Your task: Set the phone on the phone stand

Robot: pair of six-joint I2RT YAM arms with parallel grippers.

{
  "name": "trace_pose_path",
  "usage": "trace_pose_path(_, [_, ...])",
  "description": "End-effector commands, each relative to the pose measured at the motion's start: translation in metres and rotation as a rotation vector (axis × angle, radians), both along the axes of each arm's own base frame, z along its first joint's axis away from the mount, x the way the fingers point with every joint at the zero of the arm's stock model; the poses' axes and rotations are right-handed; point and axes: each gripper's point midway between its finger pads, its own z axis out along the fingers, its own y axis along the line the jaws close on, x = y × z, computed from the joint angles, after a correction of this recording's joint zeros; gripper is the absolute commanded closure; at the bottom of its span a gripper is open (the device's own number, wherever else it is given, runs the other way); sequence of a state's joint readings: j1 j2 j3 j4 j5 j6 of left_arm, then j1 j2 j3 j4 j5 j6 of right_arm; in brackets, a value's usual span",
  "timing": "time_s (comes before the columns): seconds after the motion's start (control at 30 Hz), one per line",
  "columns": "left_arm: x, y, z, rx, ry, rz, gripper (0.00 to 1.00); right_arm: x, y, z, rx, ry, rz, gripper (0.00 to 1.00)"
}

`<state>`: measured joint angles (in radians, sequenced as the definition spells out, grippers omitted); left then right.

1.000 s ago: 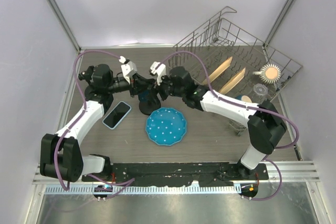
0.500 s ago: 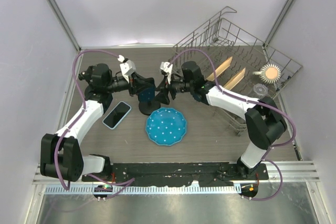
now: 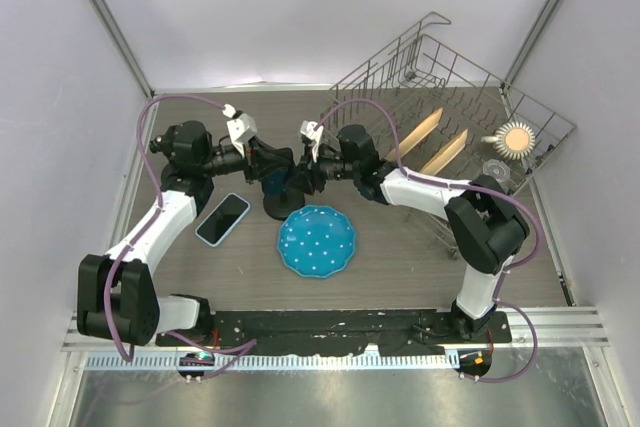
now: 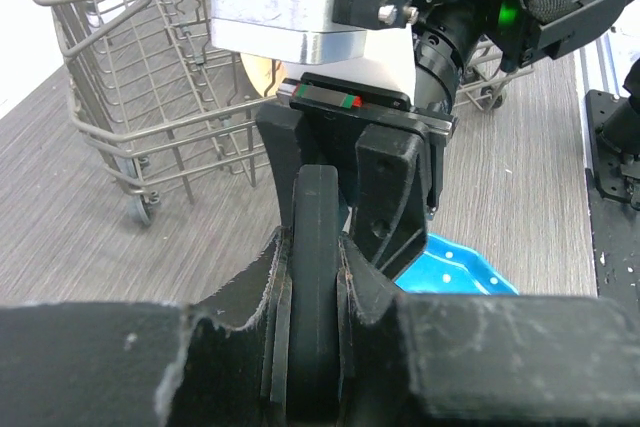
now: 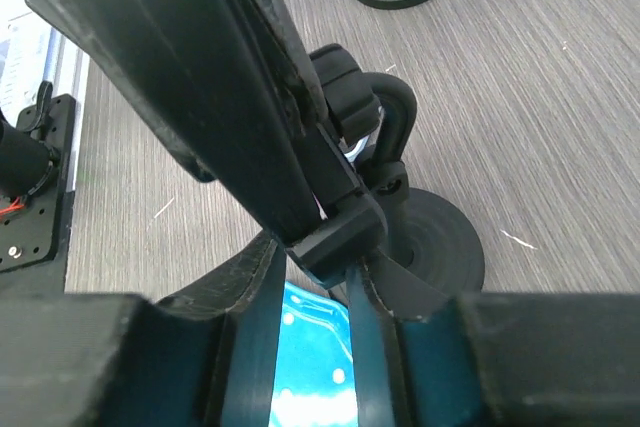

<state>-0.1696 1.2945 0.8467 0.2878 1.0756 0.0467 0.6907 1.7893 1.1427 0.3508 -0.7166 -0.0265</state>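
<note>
The table (image 3: 400, 257) has a grey wood-grain top running from the near edge to the far wall. A phone (image 3: 222, 219) lies flat on it left of centre, screen up, set at a slant. Just right of the phone stands the stand (image 3: 272, 210) on its round black base. A blue plate (image 3: 316, 241) with white dots sits near the base, on its near right side. A wire rack (image 3: 470, 97) rests on small wheels at the far right. A black plate (image 3: 340, 325) lies along the near edge.
</note>
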Motion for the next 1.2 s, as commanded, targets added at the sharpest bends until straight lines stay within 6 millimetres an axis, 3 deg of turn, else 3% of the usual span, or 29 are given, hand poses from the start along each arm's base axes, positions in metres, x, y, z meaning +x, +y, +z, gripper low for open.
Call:
trace_pose_path(0.0, [0.006,0.004,0.015,-0.019,-0.040,0.020,1.00,0.003,0.016,0.025,0.103,-0.063,-0.013,0.72])
trace_pose_path(0.03, [0.006,0.004,0.014,-0.018,-0.040,0.022,1.00,0.006,0.016,0.024,0.098,-0.074,-0.020,0.79])
trace_pose_path(0.07, [0.005,0.005,0.014,-0.018,-0.040,0.026,1.00,0.009,0.016,0.024,0.093,-0.086,-0.031,0.91])
trace_pose_path(0.1, [0.005,0.005,0.015,-0.017,-0.042,0.025,1.00,0.011,0.014,0.013,0.049,-0.075,-0.036,0.98])
trace_pose_path(0.13, [0.007,0.006,0.014,-0.016,-0.041,0.036,1.00,0.018,0.016,0.019,0.035,-0.119,-0.039,0.99])
trace_pose_path(0.2, [0.010,0.008,0.016,-0.013,-0.040,0.065,1.00,0.024,0.012,0.008,-0.029,-0.116,-0.062,0.99])
trace_pose_path(0.23, [0.011,0.009,0.019,-0.011,-0.043,0.080,0.95,0.027,0.013,0.012,-0.033,-0.129,-0.070,0.99])
trace_pose_path(0.27, [0.018,0.013,0.020,-0.009,-0.037,0.131,0.83,0.030,0.011,0.015,-0.038,-0.139,-0.083,0.99])
trace_pose_path(0.3, [0.020,0.015,0.026,-0.014,-0.047,0.159,0.61,0.030,0.010,0.016,-0.042,-0.141,-0.090,0.99])
trace_pose_path(0.37, [0.021,0.018,0.035,-0.044,-0.030,0.200,0.47,0.029,0.008,0.016,-0.034,-0.127,-0.119,0.99])
trace_pose_path(0.4, [0.017,0.019,0.047,-0.062,-0.063,0.203,0.26,0.032,0.006,0.022,-0.019,-0.140,-0.143,1.00])
trace_pose_path(0.47, [0.014,0.021,0.056,-0.086,-0.066,0.221,0.05,0.034,0.001,0.015,-0.024,-0.129,-0.180,0.99])
trace_pose_path(0.5, [0.015,0.025,0.063,-0.095,-0.075,0.262,0.00,0.035,0.000,0.015,-0.021,-0.120,-0.203,0.99])
trace_pose_path(0.67, [0.011,0.057,0.110,-0.157,-0.212,0.493,0.00,0.036,0.001,0.013,-0.011,-0.091,-0.233,0.99])
trace_pose_path(0.7, [0.023,0.075,0.115,-0.181,-0.214,0.630,0.00,0.037,0.000,0.014,-0.012,-0.090,-0.251,0.99])
trace_pose_path(0.73, [0.020,0.084,0.125,-0.209,-0.227,0.687,0.00,0.040,-0.001,0.015,-0.012,-0.091,-0.266,0.99])
trace_pose_path(0.87, [0.026,0.119,0.137,-0.267,-0.222,0.902,0.00,0.040,-0.005,0.015,-0.029,-0.091,-0.296,0.99])
trace_pose_path(0.9, [0.026,0.122,0.138,-0.281,-0.215,0.925,0.00,0.040,-0.006,0.014,-0.036,-0.088,-0.302,0.96])
trace_pose_path(0.97, [0.026,0.135,0.141,-0.315,-0.217,1.000,0.00,0.036,-0.005,0.013,-0.051,-0.081,-0.295,0.77])
trace_pose_path(1.0, [0.026,0.138,0.142,-0.333,-0.209,1.024,0.00,0.036,-0.007,0.013,-0.052,-0.081,-0.302,0.61])
trace_pose_path(1.1, [0.024,0.150,0.145,-0.343,-0.215,1.091,0.00,0.033,-0.010,0.016,-0.057,-0.072,-0.319,0.45])
trace_pose_path(1.17, [0.024,0.158,0.143,-0.346,-0.202,1.149,0.00,0.032,-0.014,0.018,-0.078,-0.056,-0.336,0.40])
